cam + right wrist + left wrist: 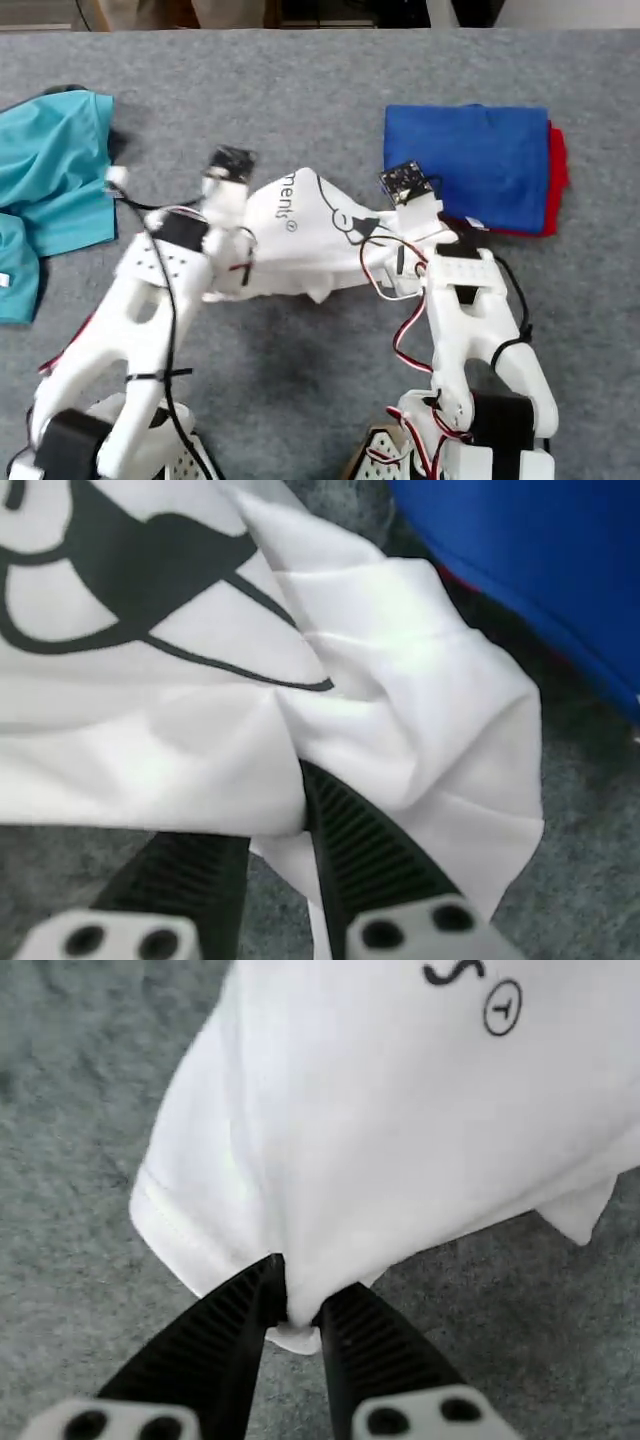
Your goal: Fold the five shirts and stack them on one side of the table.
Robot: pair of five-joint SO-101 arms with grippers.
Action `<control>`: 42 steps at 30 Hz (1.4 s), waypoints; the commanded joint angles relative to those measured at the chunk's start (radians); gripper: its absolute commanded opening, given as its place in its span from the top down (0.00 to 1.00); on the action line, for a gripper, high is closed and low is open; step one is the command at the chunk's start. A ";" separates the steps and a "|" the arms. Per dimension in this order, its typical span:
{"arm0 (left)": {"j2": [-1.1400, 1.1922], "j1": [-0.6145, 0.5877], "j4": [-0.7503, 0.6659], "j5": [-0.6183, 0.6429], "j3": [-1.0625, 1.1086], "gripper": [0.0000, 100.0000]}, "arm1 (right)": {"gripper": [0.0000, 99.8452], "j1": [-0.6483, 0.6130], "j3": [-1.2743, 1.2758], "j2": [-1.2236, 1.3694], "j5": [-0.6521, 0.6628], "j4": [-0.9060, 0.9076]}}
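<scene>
Grey felt covered the desk (300,80); the white shirt (300,240) stretched crosswise between left end effector (300,1295) and right end effector (270,810), each clamped on an edge, with the folded stack (465,165) nearest the right.

The middle shirt (300,235) is stretched above the tabletop (300,80), its left end in the left hand (295,1305), its right end in the right hand (265,815); a stack of two shirts (470,165) sits just beyond, far right; a lone shirt (50,190) lies at the left edge.

Table (300,90) holds teal shirt (55,170), white shirt (300,240), red shirt (558,170)
</scene>
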 commanded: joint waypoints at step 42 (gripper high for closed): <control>-0.644 -0.522 0.331 -0.216 0.021 0.98 | 1.00 -0.593 -1.322 -0.025 0.052 1.039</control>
